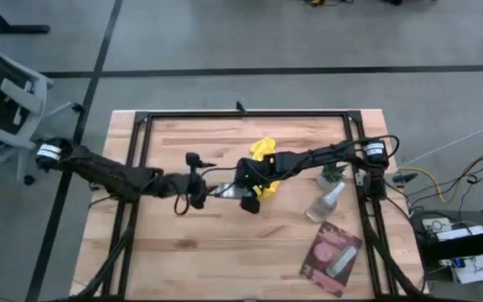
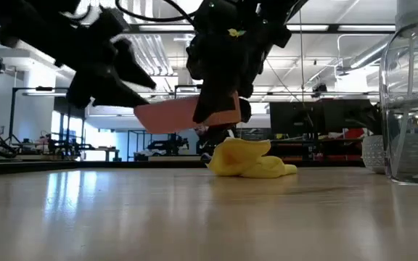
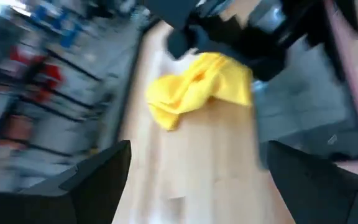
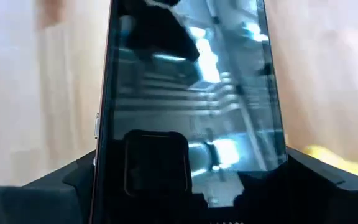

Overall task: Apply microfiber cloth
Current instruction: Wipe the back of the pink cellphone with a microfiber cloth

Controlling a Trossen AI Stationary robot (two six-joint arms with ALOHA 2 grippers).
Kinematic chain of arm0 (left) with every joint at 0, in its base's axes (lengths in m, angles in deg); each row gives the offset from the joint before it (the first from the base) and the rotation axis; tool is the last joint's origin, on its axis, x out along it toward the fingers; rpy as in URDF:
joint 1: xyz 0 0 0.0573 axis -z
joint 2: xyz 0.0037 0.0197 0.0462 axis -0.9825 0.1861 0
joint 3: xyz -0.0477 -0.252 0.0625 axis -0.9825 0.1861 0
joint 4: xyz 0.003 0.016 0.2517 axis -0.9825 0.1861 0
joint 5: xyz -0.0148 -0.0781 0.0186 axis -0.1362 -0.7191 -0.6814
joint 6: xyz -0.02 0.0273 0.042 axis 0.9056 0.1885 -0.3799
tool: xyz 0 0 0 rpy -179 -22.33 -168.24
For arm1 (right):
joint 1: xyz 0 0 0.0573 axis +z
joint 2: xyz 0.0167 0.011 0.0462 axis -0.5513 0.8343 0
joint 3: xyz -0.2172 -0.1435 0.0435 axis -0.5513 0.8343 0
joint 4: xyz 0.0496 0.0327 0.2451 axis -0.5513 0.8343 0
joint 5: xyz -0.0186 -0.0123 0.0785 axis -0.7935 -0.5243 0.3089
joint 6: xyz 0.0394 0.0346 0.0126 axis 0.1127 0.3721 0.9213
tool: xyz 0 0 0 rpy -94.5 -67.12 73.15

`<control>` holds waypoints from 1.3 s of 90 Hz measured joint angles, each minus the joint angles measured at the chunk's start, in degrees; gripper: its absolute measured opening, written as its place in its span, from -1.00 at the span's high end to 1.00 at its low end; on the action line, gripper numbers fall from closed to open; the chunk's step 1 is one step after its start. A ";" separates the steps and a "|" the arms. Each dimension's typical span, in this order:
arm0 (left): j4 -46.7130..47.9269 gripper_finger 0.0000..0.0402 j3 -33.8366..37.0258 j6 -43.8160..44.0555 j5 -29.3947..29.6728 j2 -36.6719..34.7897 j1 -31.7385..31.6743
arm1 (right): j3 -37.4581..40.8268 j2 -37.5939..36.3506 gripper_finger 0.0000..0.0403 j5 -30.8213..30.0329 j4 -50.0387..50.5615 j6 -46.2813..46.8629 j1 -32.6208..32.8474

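The yellow microfiber cloth (image 1: 263, 151) lies crumpled on the wooden table near its middle, partly under my right arm; it also shows in the low view (image 2: 251, 159) and the left wrist view (image 3: 197, 87). My right gripper (image 1: 246, 184) hangs above the cloth, shut on a phone with a glossy dark screen (image 4: 191, 99) and a pink back (image 2: 183, 114). To the left of the phone, my left gripper (image 3: 197, 180) stands open with nothing between its fingers, pointing toward the cloth. My right gripper pinches the phone by its two long edges (image 4: 103, 155), near one end, one finger on each side and lying across it. The phone is lifted clear of the table above the cloth. Its free end (image 2: 147, 116) reaches out toward my left gripper.
A clear spray bottle (image 1: 325, 203) and a small potted plant (image 1: 332, 174) sit right of the cloth. A pink-and-dark flat packet (image 1: 332, 256) lies at the near right. Black frame rails (image 1: 137, 159) run along the table's left, far and right sides.
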 joint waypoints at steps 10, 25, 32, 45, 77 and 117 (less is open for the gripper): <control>-0.13 -0.74 0.00 -5.21 13.91 0.18 6.42 | 0.03 0.00 -0.54 2.52 -0.39 4.75 -0.16; -0.13 -0.74 0.00 -10.69 24.47 1.08 11.02 | -0.97 -0.02 -0.54 6.67 -2.23 12.19 -1.12; -0.05 -0.74 0.00 -11.63 24.74 1.55 11.36 | -2.38 -0.13 -0.54 6.88 -2.40 15.35 -1.43; 0.06 -0.74 0.00 -17.74 29.87 2.58 12.36 | -5.09 -0.22 -0.54 7.85 -2.47 21.21 -1.76; -0.28 -0.74 -0.42 -25.47 40.78 3.56 16.17 | -12.74 -0.24 -0.54 10.94 -5.15 29.15 -3.97; -6.90 -0.74 -4.07 -31.35 42.48 3.49 16.06 | -17.18 -0.24 -0.54 13.86 -6.84 32.38 -4.24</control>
